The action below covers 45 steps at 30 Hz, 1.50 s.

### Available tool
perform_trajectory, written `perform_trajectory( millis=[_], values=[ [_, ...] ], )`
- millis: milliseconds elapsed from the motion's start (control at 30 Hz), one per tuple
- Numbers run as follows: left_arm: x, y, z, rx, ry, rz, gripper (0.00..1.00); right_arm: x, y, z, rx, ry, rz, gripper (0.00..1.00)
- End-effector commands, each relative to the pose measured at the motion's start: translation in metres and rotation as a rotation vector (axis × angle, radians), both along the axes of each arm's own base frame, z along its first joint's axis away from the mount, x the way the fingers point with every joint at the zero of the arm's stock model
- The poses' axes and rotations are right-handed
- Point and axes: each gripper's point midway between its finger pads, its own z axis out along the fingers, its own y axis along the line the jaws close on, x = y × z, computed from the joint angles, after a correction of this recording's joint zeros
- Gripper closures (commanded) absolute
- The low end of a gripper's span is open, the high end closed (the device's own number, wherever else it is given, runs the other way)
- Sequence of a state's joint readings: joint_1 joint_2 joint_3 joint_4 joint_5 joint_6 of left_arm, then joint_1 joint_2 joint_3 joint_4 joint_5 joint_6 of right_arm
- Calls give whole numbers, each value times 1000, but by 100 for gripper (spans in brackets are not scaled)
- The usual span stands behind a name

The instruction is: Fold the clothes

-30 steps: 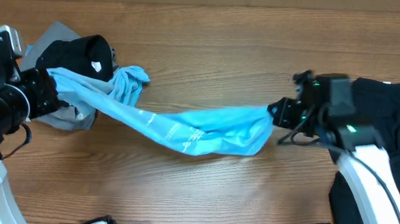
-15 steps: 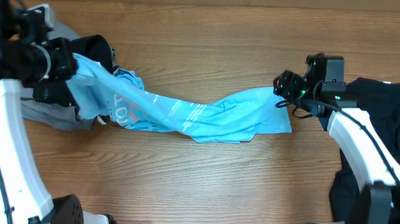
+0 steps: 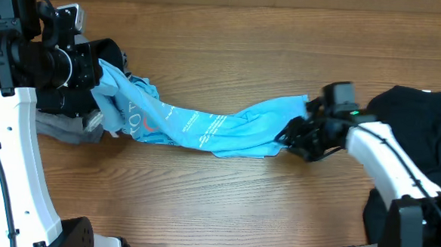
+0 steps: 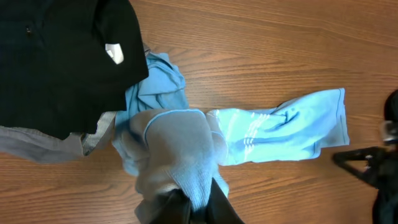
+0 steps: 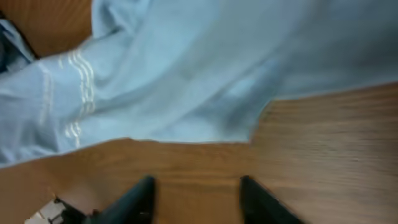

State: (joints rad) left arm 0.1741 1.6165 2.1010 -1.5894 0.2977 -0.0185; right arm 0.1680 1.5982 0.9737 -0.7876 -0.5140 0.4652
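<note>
Where the wooden table (image 3: 224,207) fills the overhead view, the light blue T-shirt (image 3: 220,127) lies stretched across its middle as a long, twisted band, running from about 9 o'clock to about 3 o'clock. White printed lettering shows along the band, and its 9 o'clock end is lifted and bunched. Its 3 o'clock end lies flat on the wood, with a straight hem facing outward.

At the 3 o'clock edge of the table sits a heap of black clothes (image 3: 424,127), partly cut off by the frame and apart from the blue shirt. At 10 o'clock lies a black shirt (image 4: 56,56) with a small white label showing near its edge; the blue shirt's bunched end touches it. A grey shirt (image 3: 65,129) lies under the black one, sticking out toward 8 o'clock.

The left gripper (image 4: 194,205) is pinched closed on the bunched blue fabric at the 9 o'clock end, holding that fold up off the table. The right gripper (image 5: 196,183) is at the shirt's 3 o'clock end with its fingers (image 5: 144,193) parted and only bare wood between them; the shirt's edge lies just ahead of the tips, and it grips nothing.
</note>
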Motion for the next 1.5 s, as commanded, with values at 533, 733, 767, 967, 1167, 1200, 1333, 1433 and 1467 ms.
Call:
perform_trajectory(
  millis=[533, 733, 767, 967, 1167, 1200, 1333, 1433, 1467],
  values=[
    [-8, 0, 12, 24, -36, -15, 82, -15, 16, -53, -98, 86, -269, 67],
    [-8, 0, 12, 21, -34, -9, 81, -12, 17, -71, -103, 114, -288, 47],
    [-8, 0, 12, 21, -34, -9, 81, -9, 18, -75, -102, 110, -286, 59],
    [-11, -1, 10, 19, -20, -10, 80, -12, 4, -54, -107, 114, -216, 96],
    [-11, -1, 10, 20, -22, -10, 78, -36, -55, 5, -255, 175, -161, 96],
    [-11, -1, 10, 19, -23, -10, 78, -36, -66, 11, -285, 174, -171, 96],
    [-11, -1, 9, 19, -19, -11, 74, -18, -93, 13, -347, 110, -244, 87],
    [-13, -1, 7, 16, -3, -10, 71, 6, -102, 10, -343, 41, -285, 27],
    [-14, -1, 6, 17, 2, -14, 70, 8, -103, 9, -342, 37, -289, 22]
  ],
)
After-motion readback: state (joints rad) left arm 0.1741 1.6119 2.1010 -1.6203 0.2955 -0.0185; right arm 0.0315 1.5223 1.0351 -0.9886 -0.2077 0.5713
